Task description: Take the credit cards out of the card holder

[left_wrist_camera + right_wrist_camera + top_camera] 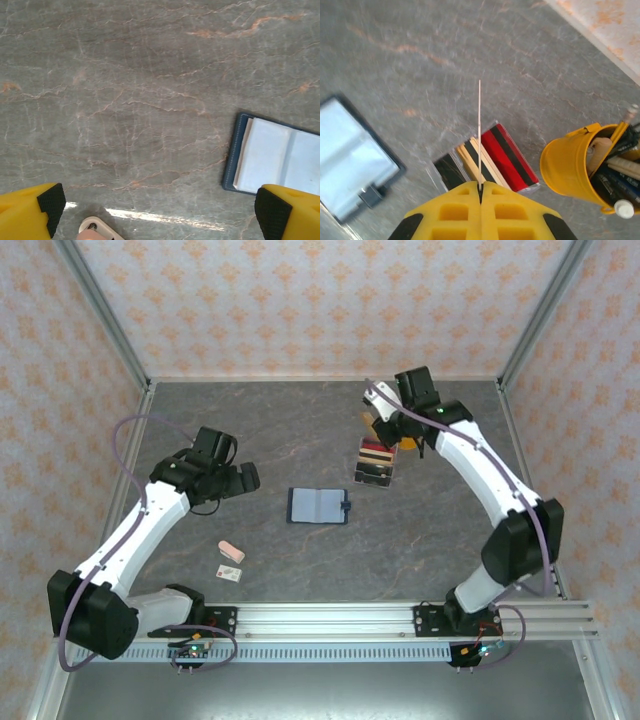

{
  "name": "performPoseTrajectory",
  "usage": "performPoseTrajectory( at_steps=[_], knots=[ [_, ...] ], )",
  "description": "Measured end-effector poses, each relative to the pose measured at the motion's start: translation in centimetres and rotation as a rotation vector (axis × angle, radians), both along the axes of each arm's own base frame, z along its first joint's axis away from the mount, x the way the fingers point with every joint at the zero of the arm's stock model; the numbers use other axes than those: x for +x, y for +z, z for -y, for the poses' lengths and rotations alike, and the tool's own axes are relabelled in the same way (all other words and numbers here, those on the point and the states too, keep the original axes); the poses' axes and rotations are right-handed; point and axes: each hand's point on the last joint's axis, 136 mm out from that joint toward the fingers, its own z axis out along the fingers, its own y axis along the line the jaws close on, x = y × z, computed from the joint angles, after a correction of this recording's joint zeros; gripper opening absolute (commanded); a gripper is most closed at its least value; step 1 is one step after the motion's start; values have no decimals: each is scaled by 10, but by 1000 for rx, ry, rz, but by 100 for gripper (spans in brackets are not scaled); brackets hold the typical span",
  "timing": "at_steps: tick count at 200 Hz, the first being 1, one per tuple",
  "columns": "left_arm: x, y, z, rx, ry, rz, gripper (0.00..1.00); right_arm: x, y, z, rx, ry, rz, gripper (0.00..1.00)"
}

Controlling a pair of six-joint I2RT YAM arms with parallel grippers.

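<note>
While your right pincer (480, 186) pinches a card (479, 130) edge-on above the tray (521, 154), the left pincer (161, 207) hangs spread. Next, lower and release it.

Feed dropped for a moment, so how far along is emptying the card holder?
Done: several cards stand in the clear tray. In hand: the right gripper is shut on one thin card, edge-on above that tray; the left gripper is open, empty. Left: place this card. The card holder lies open and its visible pockets look empty, though hidden ones may remain.
</note>
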Motion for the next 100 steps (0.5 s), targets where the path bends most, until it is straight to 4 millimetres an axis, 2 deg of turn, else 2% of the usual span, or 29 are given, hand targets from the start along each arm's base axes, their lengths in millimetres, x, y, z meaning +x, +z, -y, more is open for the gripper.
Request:
performPoseTrajectory(
  at_steps=[56, 100],
  knots=[
    [-5, -13, -7, 5, 45, -51, 100, 6, -60, 14, -291, 211, -159, 0],
    [-6, -25, -4, -8, 49, -94, 100, 7, -80, 19, -372, 297, -217, 0]
  ],
)
